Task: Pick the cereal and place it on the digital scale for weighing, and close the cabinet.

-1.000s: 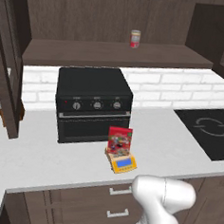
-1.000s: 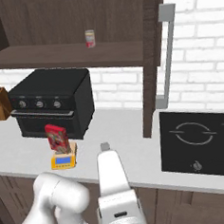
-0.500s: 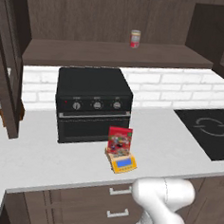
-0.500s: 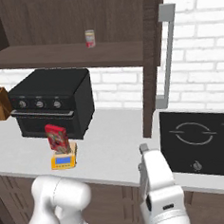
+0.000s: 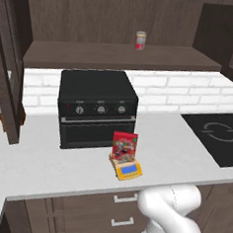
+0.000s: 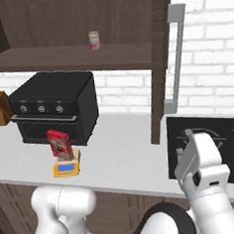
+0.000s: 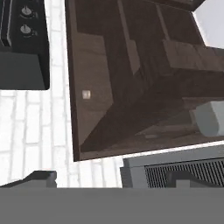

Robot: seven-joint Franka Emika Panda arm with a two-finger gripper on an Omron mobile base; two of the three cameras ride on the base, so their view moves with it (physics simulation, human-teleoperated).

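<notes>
The cereal (image 5: 124, 144) stands upright on the digital scale (image 5: 126, 169), on the tabletop (image 5: 45, 167) before the black oven (image 5: 97, 107); the fingers (image 6: 187, 155) are wide and hold nothing; the cabinet (image 6: 160, 61) door stands open.

The left base view looks forward and down from behind the arm's left side, squarely at the black oven (image 5: 98, 108) on the counter (image 5: 50, 167) and the open shelf (image 5: 118, 56) above it. The right base view takes in the same oven (image 6: 54, 111), counter and shelf from the other side, at a similar middling range. The hand view, rolled sideways, looks up close at the underside of the cabinet (image 7: 127, 74) and the white brick wall (image 7: 30, 127).
</notes>
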